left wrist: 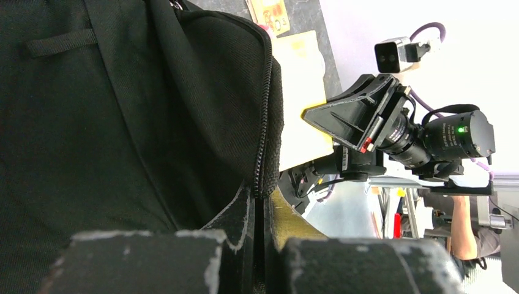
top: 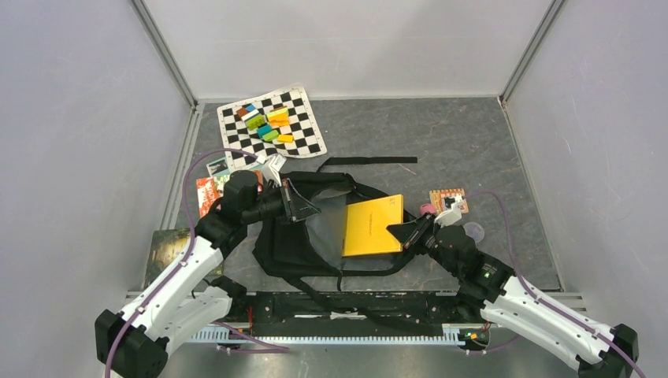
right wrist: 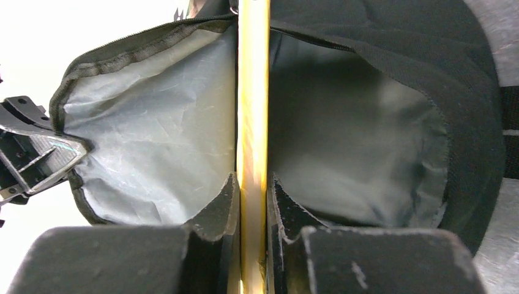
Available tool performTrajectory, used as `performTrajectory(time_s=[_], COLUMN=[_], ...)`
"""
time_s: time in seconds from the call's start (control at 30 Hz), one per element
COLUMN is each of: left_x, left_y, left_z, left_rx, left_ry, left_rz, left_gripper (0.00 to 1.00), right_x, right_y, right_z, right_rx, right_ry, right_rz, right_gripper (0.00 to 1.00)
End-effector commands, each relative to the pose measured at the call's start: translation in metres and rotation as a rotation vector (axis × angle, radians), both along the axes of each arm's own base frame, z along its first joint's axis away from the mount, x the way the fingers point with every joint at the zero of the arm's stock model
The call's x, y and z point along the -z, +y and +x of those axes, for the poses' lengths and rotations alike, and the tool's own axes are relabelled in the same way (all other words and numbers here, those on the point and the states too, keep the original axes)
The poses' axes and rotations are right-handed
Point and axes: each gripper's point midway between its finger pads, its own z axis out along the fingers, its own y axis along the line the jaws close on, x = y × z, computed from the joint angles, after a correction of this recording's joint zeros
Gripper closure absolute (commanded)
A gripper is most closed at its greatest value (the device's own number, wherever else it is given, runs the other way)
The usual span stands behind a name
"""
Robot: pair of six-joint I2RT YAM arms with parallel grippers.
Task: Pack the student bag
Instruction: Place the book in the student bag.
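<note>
The student bag — black woven fabric, crinkled grey lining — lies between my arms, its mouth gaping ahead of my right gripper. Those jaws pinch a thin yellow book edge-on, and it runs forward across the opening. My left gripper reaches in sideways and is clamped on the bag's zippered rim. The print on the orange card beside my right jaws is too small to read.

Checkered mat with coloured blocks at far left, picture cards nearer
</note>
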Motion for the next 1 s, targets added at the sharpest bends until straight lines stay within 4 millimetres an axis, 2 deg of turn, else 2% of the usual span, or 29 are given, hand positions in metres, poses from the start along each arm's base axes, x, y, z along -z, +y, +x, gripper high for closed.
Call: performTrajectory(time_s=[0.0,0.13,0.27,0.47,0.77,0.87,0.97], left_x=[-0.039,-0.037,-0.039,-0.04,-0.036,-0.031,-0.017], left_y=[-0.008,-0.008,-0.008,-0.009,-0.01,-0.008,0.0], left_z=[0.005,0.005,0.005,0.007,0.01,0.012,0.017], left_rx=[0.025,0.026,0.025,0.024,0.023,0.009,-0.034], left_ry=[-0.087,-0.083,-0.087,-0.09,-0.086,-0.086,-0.101], left_rz=[-0.073,-0.07,-0.072,-0.07,-0.059,-0.051,0.009], left_gripper=[0.98,0.98,0.98,0.98,0.98,0.98,0.98], right_x=[-0.074,-0.089,-0.091,-0.068,-0.053,-0.035,-0.004], right_y=[0.018,0.023,0.028,0.039,0.066,0.072,0.07], right_z=[0.008,0.006,0.007,0.012,0.017,0.019,0.024], right_rx=[-0.005,-0.034,-0.053,-0.07,-0.109,-0.101,-0.066], right_ry=[-0.134,-0.171,-0.18,-0.154,-0.177,-0.167,-0.129], right_rz=[0.279,0.329,0.333,0.29,0.227,0.137,-0.022], right_gripper=[1.0,1.0,1.0,1.0,1.0,1.0,1.0])
